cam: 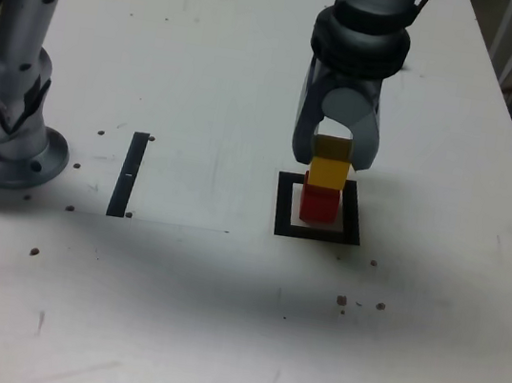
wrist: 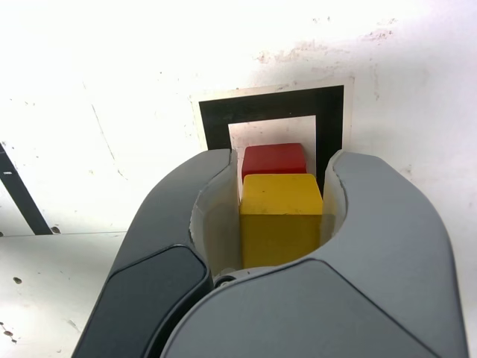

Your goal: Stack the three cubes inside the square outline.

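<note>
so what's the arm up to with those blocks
The arm's gripper is straddling a stack of small matte cubes standing inside the thick black square outline on the white table. A red cube sits at the bottom with a yellow cube on it, between the gripper's fingers. Whether it is gripped or released is unclear.

You have a white, speckled table [cam: 170,314] carrying the arm's base [cam: 11,150], a black strip [cam: 128,174], and the square outline [cam: 316,231] holding the red cube [cam: 318,206].

white table [cam: 170,314] (speckled), straight black strip [cam: 128,174]
</note>
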`<state>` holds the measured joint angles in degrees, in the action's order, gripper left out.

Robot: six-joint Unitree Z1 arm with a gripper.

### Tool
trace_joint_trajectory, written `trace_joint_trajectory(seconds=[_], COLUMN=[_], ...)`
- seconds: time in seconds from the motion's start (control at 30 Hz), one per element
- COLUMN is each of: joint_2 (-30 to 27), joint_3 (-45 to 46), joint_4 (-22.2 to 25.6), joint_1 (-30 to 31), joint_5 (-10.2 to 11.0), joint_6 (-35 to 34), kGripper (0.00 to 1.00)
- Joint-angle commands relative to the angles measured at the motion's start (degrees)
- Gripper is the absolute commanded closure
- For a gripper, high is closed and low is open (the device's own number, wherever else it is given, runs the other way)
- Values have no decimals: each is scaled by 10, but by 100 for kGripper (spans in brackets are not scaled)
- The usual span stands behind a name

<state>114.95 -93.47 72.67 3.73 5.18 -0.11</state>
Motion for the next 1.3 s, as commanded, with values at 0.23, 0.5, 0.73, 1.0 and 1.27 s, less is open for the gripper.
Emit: trace_joint_trajectory(seconds=[0.23, 0.5, 0.73, 1.0, 1.27], joint_2=[2, -5, -16, -41, -57], joint_3=[14, 30, 39, 47, 42], joint_4=[-11, -24, -29, -29, -13], joint_1=[4, 4, 4, 4, -22], joint_5=[-3, -3, -2, 14, 32], joint_6=[-4, -3, -4, -5, 12], kGripper=[51, 1, 1, 1, 1])
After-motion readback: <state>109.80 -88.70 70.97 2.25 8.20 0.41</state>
